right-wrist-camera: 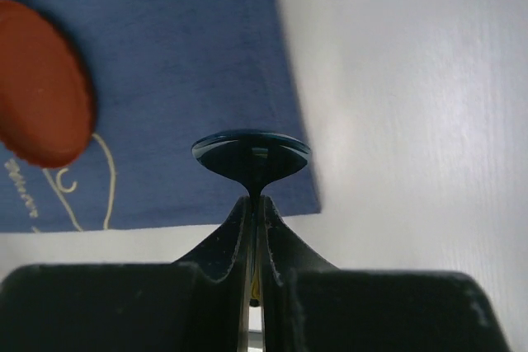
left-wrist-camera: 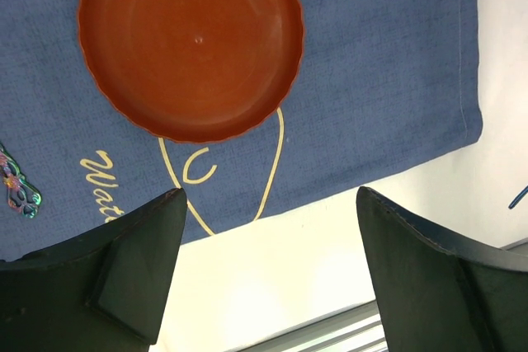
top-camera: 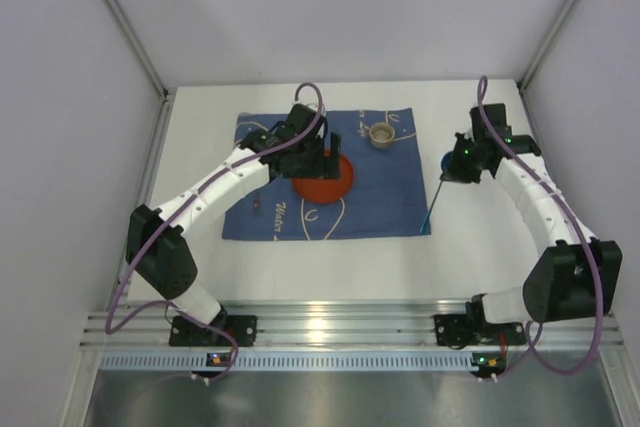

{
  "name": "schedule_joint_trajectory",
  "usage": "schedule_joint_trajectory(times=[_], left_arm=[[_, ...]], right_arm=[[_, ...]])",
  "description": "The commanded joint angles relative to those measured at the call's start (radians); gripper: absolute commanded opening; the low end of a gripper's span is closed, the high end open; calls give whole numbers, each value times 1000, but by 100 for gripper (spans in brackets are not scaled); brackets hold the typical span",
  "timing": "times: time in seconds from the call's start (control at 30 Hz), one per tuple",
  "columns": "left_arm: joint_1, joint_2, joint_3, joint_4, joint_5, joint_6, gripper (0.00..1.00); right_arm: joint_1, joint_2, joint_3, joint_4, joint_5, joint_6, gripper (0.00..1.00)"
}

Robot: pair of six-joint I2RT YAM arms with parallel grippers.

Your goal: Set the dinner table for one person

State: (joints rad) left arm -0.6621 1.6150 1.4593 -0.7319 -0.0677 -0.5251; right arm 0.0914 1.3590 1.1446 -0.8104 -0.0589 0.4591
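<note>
Two arms, one spoon held beside the cloth

Two arm bases sat at the ribbed rail along the near edge of the table. Its white top ran from that rail back to the far walls. Past a bare strip of the top lay a blue cloth with pale line drawings. On the cloth's near left part rested a small iridescent utensil, only partly in view.

To the right of the cloth, over bare table, the right claw was shut tight on the neck of a dark blue spoon. The bowl stuck out just past the fingertips. From above, the handle slanted back toward the cloth's near right corner. Whether its tip touched the table could not be told.

Farther in, the left claw hung over the cloth with its jaws spread wide and nothing between them. It was just beside a red plate with a scalloped rim, which lay flat near the cloth's middle.

Farthest back, a small tan cup stood upright on the cloth's far right part, apart from the plate.
</note>
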Motion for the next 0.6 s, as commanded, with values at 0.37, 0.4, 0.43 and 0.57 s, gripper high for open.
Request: schedule_joint_trajectory(times=[0.37,0.4,0.43,0.57], left_arm=[[2,-118,-5,-67,-129,5,90],[4,-135,-29,-69,-132,-3,90],[9,-148,-45,-70,-136,-6,90],[16,-202,-103,-70,-142,-26,90]], right_arm=[[323,578,472,-3,-114,-109,0],[323,612,483,-3,-99,-111,0],[323,629,510,-4,-91,-118,0],[318,692,579,-10,-61,-132,0]])
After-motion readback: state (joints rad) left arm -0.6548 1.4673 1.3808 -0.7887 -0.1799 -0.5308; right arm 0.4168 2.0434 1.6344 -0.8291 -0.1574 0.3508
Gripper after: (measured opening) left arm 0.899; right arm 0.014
